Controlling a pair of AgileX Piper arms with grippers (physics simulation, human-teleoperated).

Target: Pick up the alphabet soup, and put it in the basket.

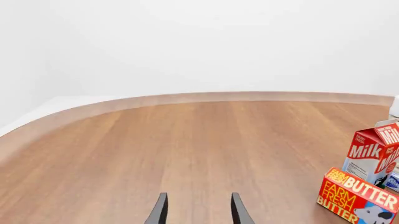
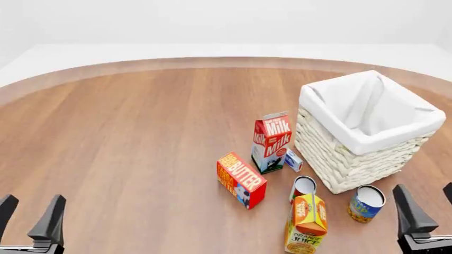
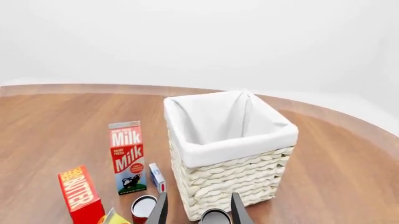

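Note:
The alphabet soup (image 2: 367,203) is a short can with a blue and yellow-orange label, standing upright on the table just in front of the basket (image 2: 339,159). The basket is a big cream wicker one with a white lining. My right gripper (image 2: 429,209) hangs open a little to the right of the can, nothing between its fingers. In the right wrist view the can's top (image 3: 215,217) shows low between the fingers of the right gripper (image 3: 198,210), with the basket (image 3: 231,179) right behind it. My left gripper (image 2: 28,217) is open at the near left, far from both.
A milk carton (image 2: 271,142), a small blue-white box (image 2: 293,160) and a butter box (image 2: 241,180) stand left of the basket. A red-and-white can (image 2: 303,188) and an orange juice carton (image 2: 306,225) sit just left of the soup. The left wrist view shows the milk carton (image 1: 374,151) and the butter box (image 1: 358,196).

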